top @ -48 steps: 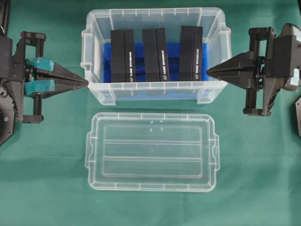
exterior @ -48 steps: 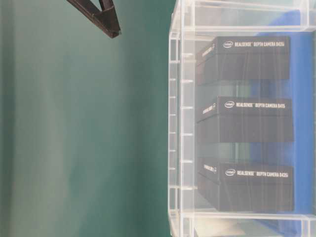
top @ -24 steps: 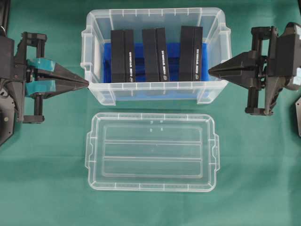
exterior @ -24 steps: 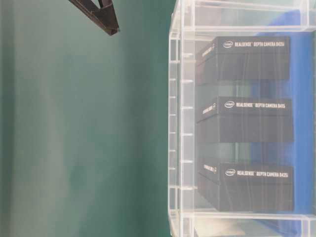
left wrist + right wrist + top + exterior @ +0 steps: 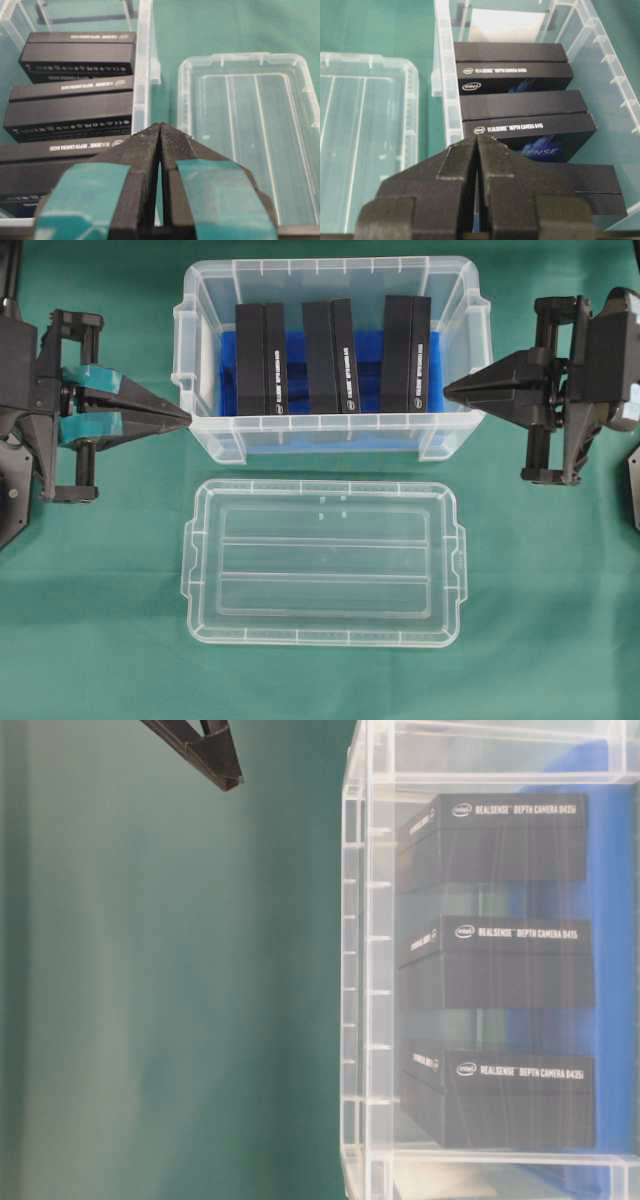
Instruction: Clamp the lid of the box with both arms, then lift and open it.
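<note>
Lid point(image 5: 323, 562) already off, flat on the green cloth point(image 5: 100, 640) at 6 o'clock from the box point(image 5: 330, 352), long axis running 9 to 3 o'clock, parallel to the tub's near wall and just clear of it. Box open on top, three black cartons point(image 5: 333, 354) upright inside over the blue floor. Left gripper point(image 5: 183, 417), teal-taped, at 9 o'clock of the box, tip right at the near left corner, whether touching cannot be told; fingers pressed together with nothing between them, plain in the left wrist view point(image 5: 160, 131). Right gripper point(image 5: 448, 393), untaped, at 3 o'clock, tip just beside the right end wall, likewise pinched closed and empty point(image 5: 477, 141). From each tip the lid toward 6 o'clock: short ends with their small tabs facing the two arms, neither arm clearly nearer. By this layout, lifting and opening seemingly done, with no clamp in place now. Table-level view: only the box side and one dark gripper tip point(image 5: 225, 778), lid out of frame. Arm bases cropped at the overhead edges.
</note>
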